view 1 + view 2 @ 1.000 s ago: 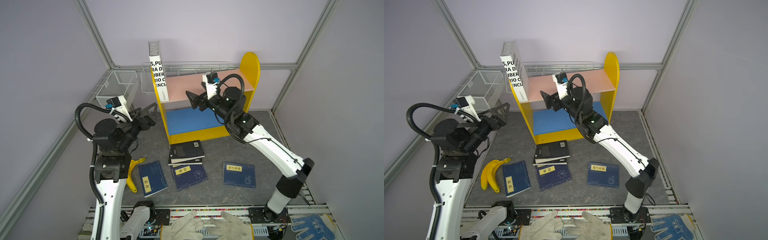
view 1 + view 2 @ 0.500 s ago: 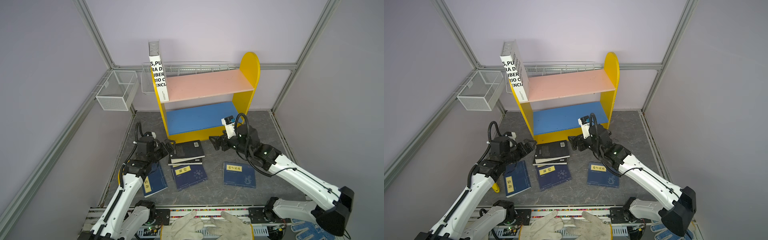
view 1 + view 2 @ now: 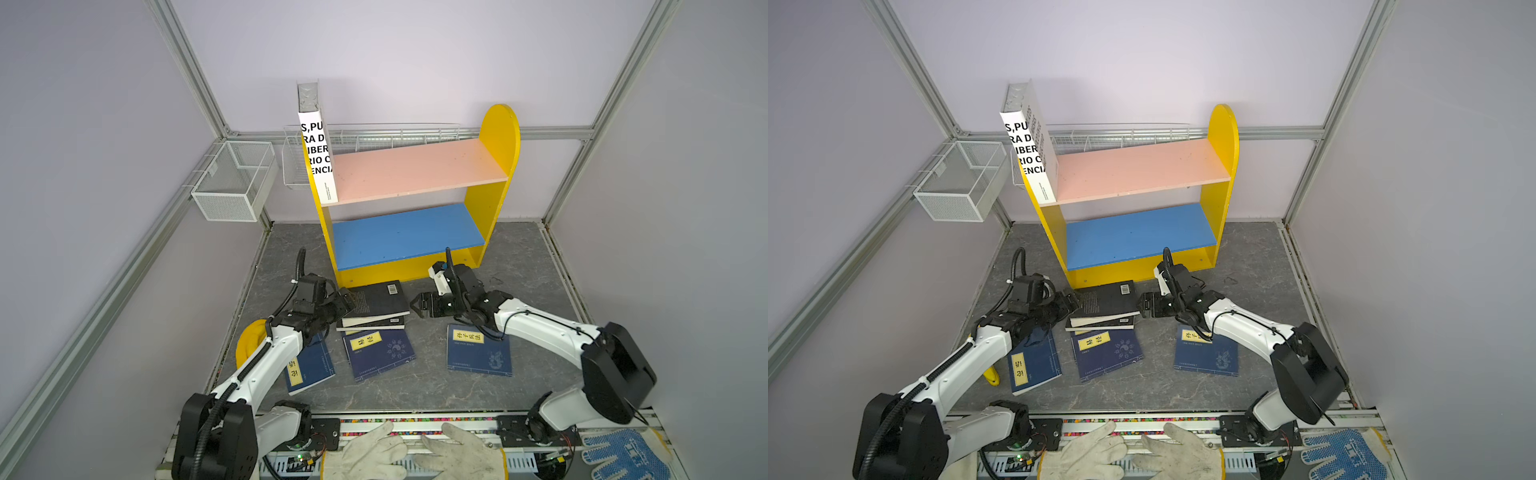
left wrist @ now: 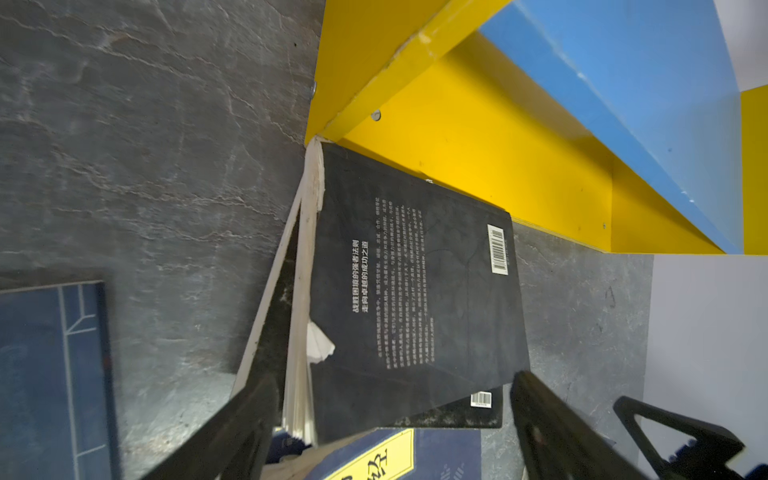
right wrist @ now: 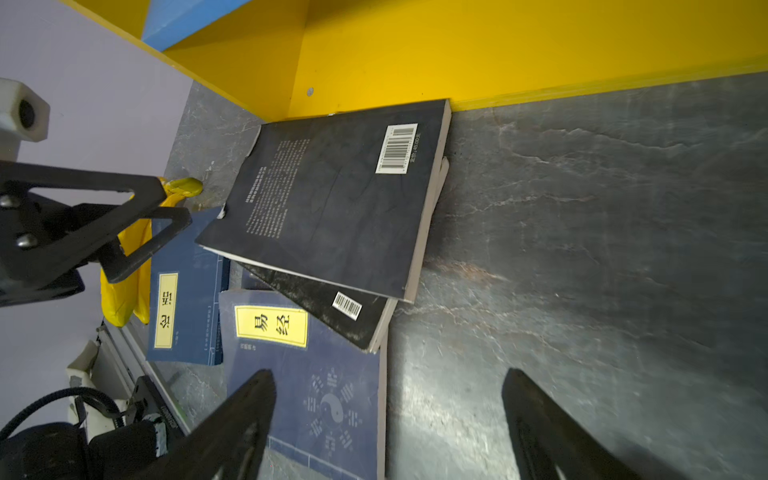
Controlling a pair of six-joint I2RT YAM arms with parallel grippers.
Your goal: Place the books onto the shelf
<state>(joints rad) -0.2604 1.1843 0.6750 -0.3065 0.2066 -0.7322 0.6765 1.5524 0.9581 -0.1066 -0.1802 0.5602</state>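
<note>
Lying flat on the floor against the foot of the yellow shelf (image 3: 492, 195), the two black paperbacks (image 3: 376, 299) sit stacked askew over the corner of a navy book (image 3: 380, 351). A second navy book (image 3: 478, 351) lies apart to the right and a third navy book (image 3: 309, 368) partly under the left arm. The white book (image 3: 318, 158) already stands on the pink board, leaning on the side panel. Flat books offer little edge to pinch, which is probably why the left gripper (image 3: 347, 300), jaws wide, straddles the stack's corner while the right gripper (image 3: 417, 305), equally wide and empty, sits just off the opposite edge, ready to brace or lift. A second ago both grippers were up at shelf height; they have since dropped to flank the stack, and no book has moved.
</note>
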